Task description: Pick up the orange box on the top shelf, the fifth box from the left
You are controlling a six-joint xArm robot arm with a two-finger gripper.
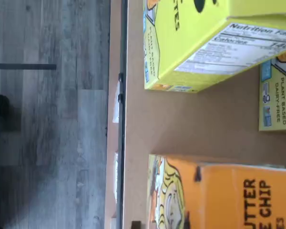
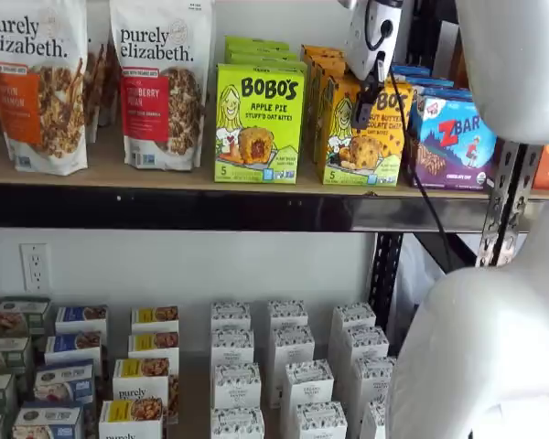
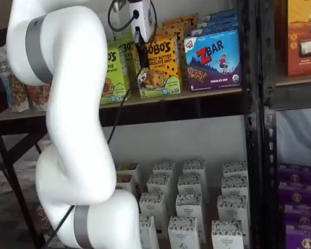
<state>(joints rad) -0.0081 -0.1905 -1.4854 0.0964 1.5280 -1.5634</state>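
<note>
The orange box [image 2: 361,137] stands upright on the top shelf [image 2: 210,208], between a lime-green Bobo's box [image 2: 258,123] and a blue ZBar box [image 2: 453,142]. It shows in both shelf views [image 3: 160,65] and in the wrist view [image 1: 229,195] on the tan board [image 1: 205,124]. My gripper [image 2: 367,94] hangs in front of the orange box's upper part; it also shows in a shelf view [image 3: 143,54]. Its black fingers are open with a plain gap. No box is held.
Granola bags [image 2: 160,82] stand at the shelf's left. More orange and green boxes stand behind the front row. Small white boxes [image 2: 293,366] fill the lower level. A black upright [image 2: 499,201] is to the right. My white arm [image 3: 72,129] hides part of the shelves.
</note>
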